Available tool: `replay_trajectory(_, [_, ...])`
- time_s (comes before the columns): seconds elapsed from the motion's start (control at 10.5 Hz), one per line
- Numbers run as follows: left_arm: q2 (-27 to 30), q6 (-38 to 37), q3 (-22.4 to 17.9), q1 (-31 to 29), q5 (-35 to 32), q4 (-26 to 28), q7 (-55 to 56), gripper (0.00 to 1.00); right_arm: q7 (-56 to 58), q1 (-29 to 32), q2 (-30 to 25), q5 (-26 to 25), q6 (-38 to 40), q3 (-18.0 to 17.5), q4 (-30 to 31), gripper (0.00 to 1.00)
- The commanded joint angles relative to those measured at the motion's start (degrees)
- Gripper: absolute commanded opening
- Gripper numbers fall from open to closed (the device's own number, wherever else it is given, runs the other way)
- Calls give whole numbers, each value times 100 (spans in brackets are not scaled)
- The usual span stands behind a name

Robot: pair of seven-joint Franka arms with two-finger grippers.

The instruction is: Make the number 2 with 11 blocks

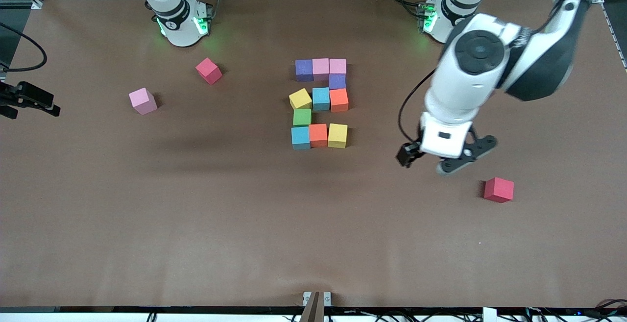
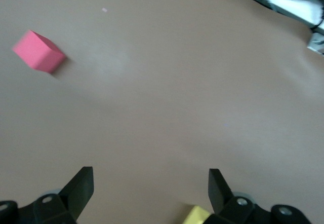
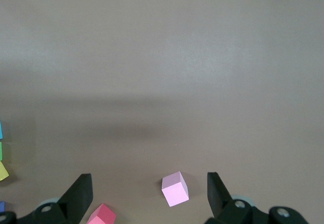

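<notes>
Eleven blocks lie together mid-table as a blocky number 2 [image 1: 320,99]: purple [image 1: 304,69] and two pink on the row nearest the robots, a purple, then yellow, sky-blue, orange, then green [image 1: 302,117], then sky-blue, orange, yellow [image 1: 337,136]. My left gripper [image 1: 433,161] hangs open and empty over bare table, between the digit and a crimson cube [image 1: 498,189]. Its wrist view shows the gripper [image 2: 150,183], that cube [image 2: 38,50] and a yellow corner [image 2: 195,216]. My right gripper [image 3: 149,188] is open and empty, high over a loose pink cube [image 3: 174,188]; it is at the edge of the front view.
The loose pink cube [image 1: 142,101] and a second crimson cube [image 1: 208,70] lie toward the right arm's end. My right gripper, with a cable [image 1: 29,99], juts in at that end's edge. The brown table [image 1: 245,224] is bare nearer the front camera.
</notes>
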State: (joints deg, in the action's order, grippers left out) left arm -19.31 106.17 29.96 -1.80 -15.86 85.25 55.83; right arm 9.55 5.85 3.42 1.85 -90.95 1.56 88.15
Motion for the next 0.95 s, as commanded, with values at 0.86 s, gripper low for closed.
replay_trajectory(0.86, [1622,-1588,-2372,-206,1550,150,-5236,100,11,74,-26,26,-72,-51,-26,100])
